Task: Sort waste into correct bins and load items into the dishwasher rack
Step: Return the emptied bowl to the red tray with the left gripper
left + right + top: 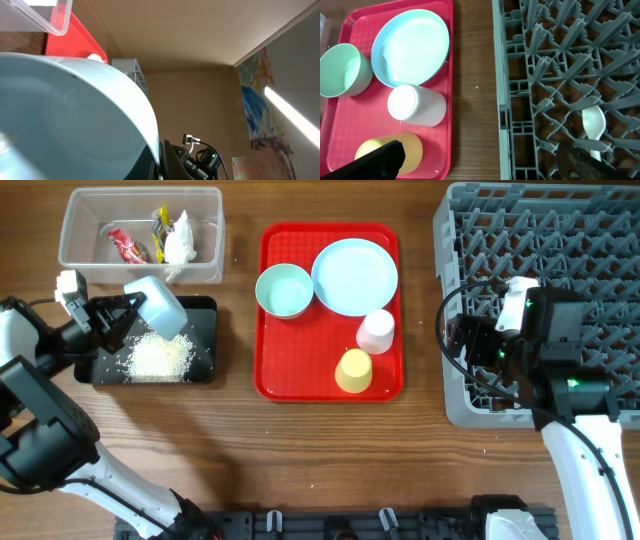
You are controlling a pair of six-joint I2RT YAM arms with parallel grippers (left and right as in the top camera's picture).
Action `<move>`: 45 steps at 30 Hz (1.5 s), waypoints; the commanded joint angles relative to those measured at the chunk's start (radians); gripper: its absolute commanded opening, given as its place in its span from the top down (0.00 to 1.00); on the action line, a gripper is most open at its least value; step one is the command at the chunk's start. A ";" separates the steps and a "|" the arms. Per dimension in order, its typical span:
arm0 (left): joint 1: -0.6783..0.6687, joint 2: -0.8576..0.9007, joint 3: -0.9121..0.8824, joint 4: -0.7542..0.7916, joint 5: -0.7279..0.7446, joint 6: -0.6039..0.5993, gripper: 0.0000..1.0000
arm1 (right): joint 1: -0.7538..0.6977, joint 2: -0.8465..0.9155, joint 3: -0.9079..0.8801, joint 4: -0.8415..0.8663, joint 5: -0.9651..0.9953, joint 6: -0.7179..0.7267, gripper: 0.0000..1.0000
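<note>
while the left fingers (118, 317) are clamping the rim of a pale blue-green bowl (156, 302), that bowl is hanging tipped, mouth downward, over the black tray (205, 330). the black tray is lying just beside the red tray (270, 385), on the side away from the rack (600, 240). the rice grains (160, 357) are heaping in the black tray right under the bowl's lip, so the emptying is looking close to done.

the coming move is turning on one relation. the rack is sitting clear across the red tray from the held bowl, so the bowl is facing a short carry to the red tray by the left arm. the right fingers (377, 160) are hanging spread wide and empty over the rack's edge nearest the red tray. that is making the right arm much the nearer to the white cup (417, 105), which seems to be standing upside down.

only the right wrist view is showing the white spoon (594, 122) lying among the rack's pegs. only the overhead view is showing the wrappers (130, 247) in the clear tub (65, 240), just behind the black tray. the left wrist view is showing mostly the bowl's inside, hiding the grip.
</note>
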 commanded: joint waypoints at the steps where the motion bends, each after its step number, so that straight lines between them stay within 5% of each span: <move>1: 0.006 0.001 0.011 -0.003 0.034 -0.014 0.96 | 0.006 0.008 0.021 -0.002 0.014 0.001 0.00; 13: 0.006 0.001 0.011 0.000 0.029 0.004 0.96 | 0.006 0.008 0.021 -0.005 0.014 0.000 0.00; 17: -0.010 -0.001 0.015 -0.003 -0.004 0.104 0.96 | 0.006 0.008 0.021 -0.004 0.013 0.001 0.00; 21: -0.099 -0.052 0.056 0.000 -0.088 0.177 0.96 | 0.006 0.008 0.021 -0.004 0.013 0.003 0.00; 25: -0.327 -0.089 0.131 0.049 -0.244 0.167 0.96 | 0.006 0.008 0.021 -0.003 0.013 0.004 0.00; 28: -0.533 -0.089 0.135 0.259 -0.406 -0.094 0.96 | 0.006 0.008 0.021 -0.005 0.013 0.004 0.00; 30: -0.687 -0.089 0.135 0.456 -0.679 -0.421 0.96 | 0.006 0.008 0.021 -0.008 0.013 0.004 0.00; 32: -0.833 -0.089 0.135 0.534 -0.980 -0.588 0.96 | 0.006 0.008 0.021 -0.017 0.013 0.003 0.00; 36: -1.030 -0.089 0.134 0.571 -1.341 -0.690 0.96 | 0.006 0.008 0.021 -0.015 0.013 0.003 0.00; 39: -1.109 -0.089 0.134 0.570 -1.371 -0.692 0.96 | 0.006 0.008 0.021 -0.016 0.013 0.003 0.00; 40: -1.125 -0.089 0.134 0.570 -1.371 -0.692 0.93 | 0.006 0.008 0.021 -0.016 0.013 0.003 0.00; 44: -1.140 -0.088 0.134 0.574 -1.370 -0.743 0.28 | 0.006 0.008 0.021 -0.014 0.008 0.000 0.00; 45: -1.139 -0.089 0.135 0.574 -1.369 -0.745 0.25 | 0.006 0.008 0.021 -0.009 -0.015 0.000 0.00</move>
